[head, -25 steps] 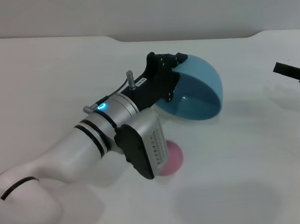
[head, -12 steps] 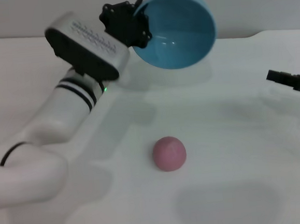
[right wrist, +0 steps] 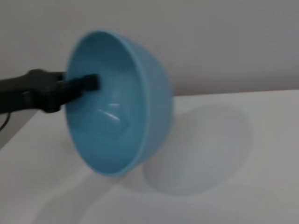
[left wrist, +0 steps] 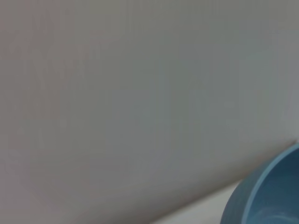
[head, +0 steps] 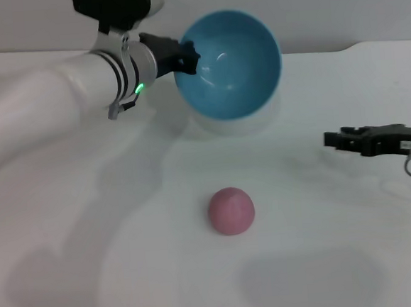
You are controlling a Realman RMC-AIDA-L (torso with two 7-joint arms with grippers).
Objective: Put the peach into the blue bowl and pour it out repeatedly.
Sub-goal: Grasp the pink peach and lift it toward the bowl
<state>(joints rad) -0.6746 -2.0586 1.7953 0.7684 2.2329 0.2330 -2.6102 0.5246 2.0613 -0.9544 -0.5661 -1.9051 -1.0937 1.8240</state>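
Upper centre: the left gripper (head: 183,55) pinches the rim of the empty, tilted blue bowl (head: 231,66), held aloft. Lower centre: the peach (head: 231,210) lies on the table (head: 72,263), apparently poured out. At right edge, the right gripper (head: 336,140); its finger state cannot be told. Reloading remains.

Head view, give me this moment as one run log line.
left gripper: holds glossy sky-blue bowl by rim, tilted, raised | small pink-red peach: on white table | right gripper: empty, moving in from right side
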